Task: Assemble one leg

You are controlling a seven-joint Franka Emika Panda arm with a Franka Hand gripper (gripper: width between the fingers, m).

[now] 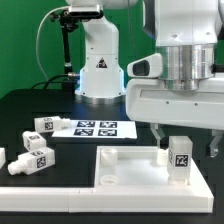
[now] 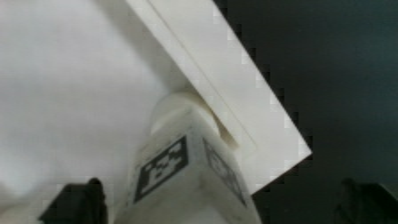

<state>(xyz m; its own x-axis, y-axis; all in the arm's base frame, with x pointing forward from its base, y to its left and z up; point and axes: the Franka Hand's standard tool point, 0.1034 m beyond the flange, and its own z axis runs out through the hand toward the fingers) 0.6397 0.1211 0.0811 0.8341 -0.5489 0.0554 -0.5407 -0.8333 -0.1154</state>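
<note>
You see the tool (image 1: 185,140) wide open, gripping nothing. The leg (image 1: 181,155) stands upright between its fingers, untouched, on the white panel (image 1: 125,172) corner, near the counter (image 1: 20,108) edge closest to the exterior camera.

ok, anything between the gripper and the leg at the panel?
Nothing visible. The gripper is open right over the leg, a finger on each side with clear gaps in the wrist view. The leg stands at the white panel edge. The other legs and the marker board lie off to the exterior view's left.
</note>
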